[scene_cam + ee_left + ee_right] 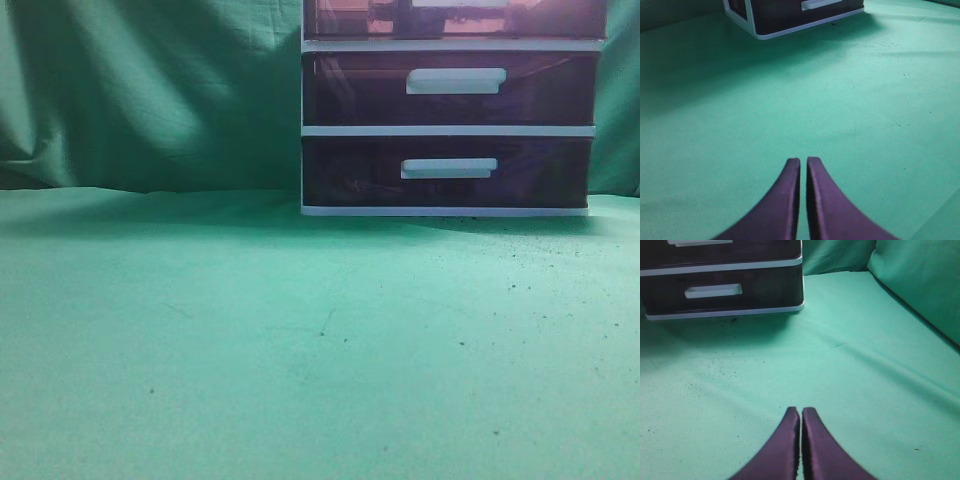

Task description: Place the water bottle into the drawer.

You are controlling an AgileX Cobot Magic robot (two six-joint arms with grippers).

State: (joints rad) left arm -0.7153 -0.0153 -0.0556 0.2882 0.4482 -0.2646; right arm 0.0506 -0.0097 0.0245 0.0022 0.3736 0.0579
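The white-framed drawer unit (450,128) stands at the back of the green cloth. Its top drawer (520,18) is dark purple-brown with a white bar handle and is cut off by the upper edge of the exterior view. It looks flush with the frame. The water bottle is not in any view. My left gripper (803,160) is shut and empty above bare cloth, well short of the unit (790,15). My right gripper (801,410) is shut and empty above bare cloth, in front and to the right of the unit (725,285). Neither gripper shows in the exterior view.
The two lower drawers (450,88) (447,172) are shut. Green cloth (250,340) covers the table and hangs as a backdrop behind. A raised fold of cloth (920,285) lies at the right. Dark specks dot the cloth near the unit.
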